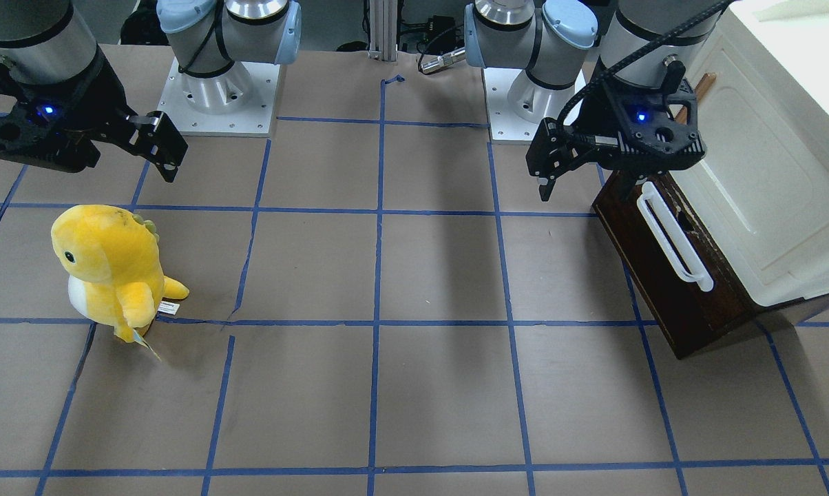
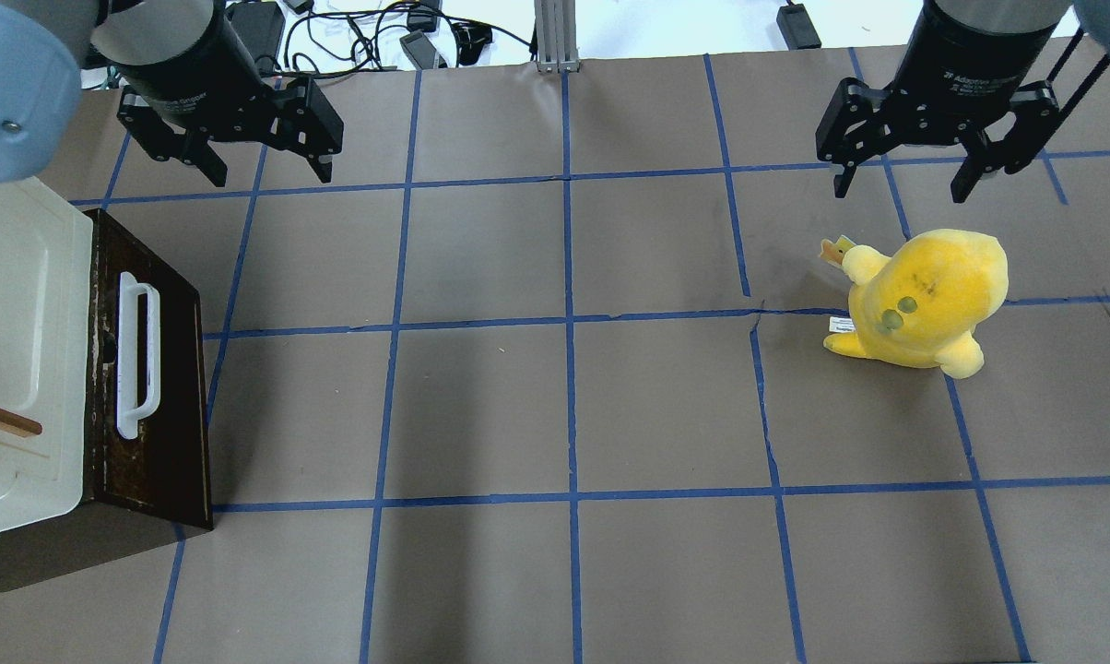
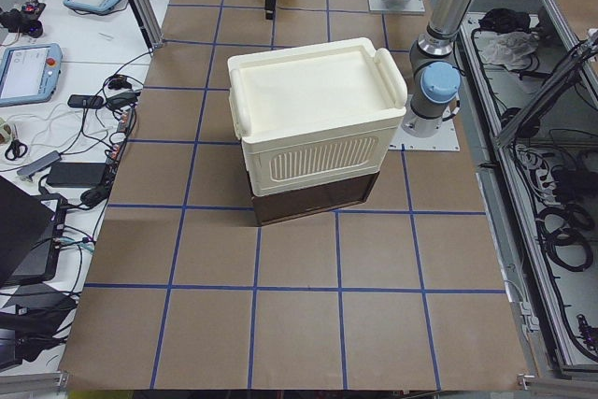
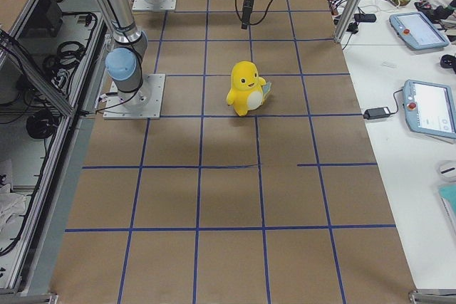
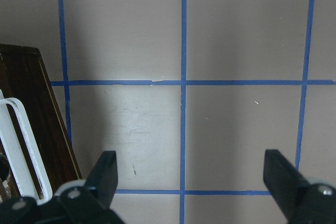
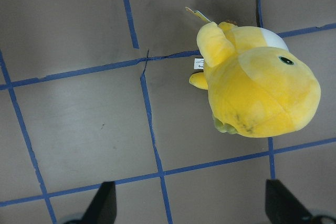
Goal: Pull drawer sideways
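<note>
Inside of drawer [image 2: 175, 397] hidden beneath white cabinet [image 2: 20, 304]; left pincer [image 2: 269, 171] spread wide, right pincer [image 2: 899, 190] spread wide.

Silver arm tubes [image 1: 253, 8], pale-blue joint caps [image 1: 569, 24], white bolted base plates [image 1: 253, 110]. My left gripper [image 2: 269, 173] and right gripper [image 2: 898, 189]: black, blue light [image 1: 639, 115] glowing on each wrist. Braided black cable [image 1: 628, 60] on my left.

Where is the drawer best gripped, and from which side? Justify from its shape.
Grip the white bar handle mid-length, on the dark front of the drawer. It stands off the wood, leaving finger room behind. Bring the open left gripper in from the bare table in front, jaws across the bar.
</note>
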